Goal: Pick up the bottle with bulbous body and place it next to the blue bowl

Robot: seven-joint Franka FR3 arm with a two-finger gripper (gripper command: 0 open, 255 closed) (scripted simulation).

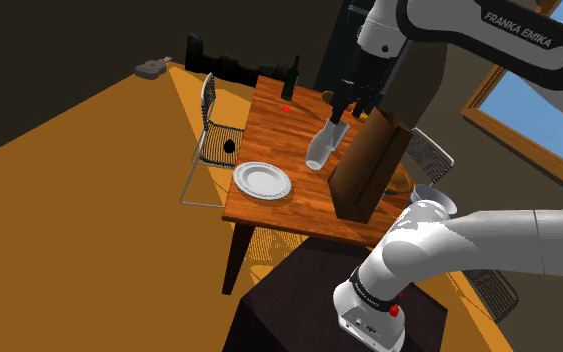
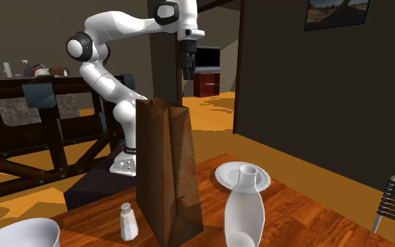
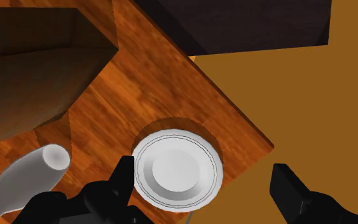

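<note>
So the bottle (image 2: 245, 210) is plain whitish-grey all over: a fat round belly, then a shorter neck that flares into a wide open mouth, no cap. It's standing upright on the wooden surface (image 2: 308, 217), just beside the tall brown paper bag (image 2: 168, 168), with a small gap between the two. Nothing is touching it.

The pincer (image 3: 206, 184) hangs high over the plate's end of the table with its black fingers spread wide, and it's holding nothing. In the wrist view the bottle sits off to one side of the fingers, not between them.

A white plate (image 1: 262, 180) lies on the bottle's side of the bag, a bit further out. A little white shaker (image 2: 127, 221) stands at the foot of the bag on the other side. The pale bowl (image 2: 17, 233) is over there too, so the bag sits between it and the bottle.
</note>
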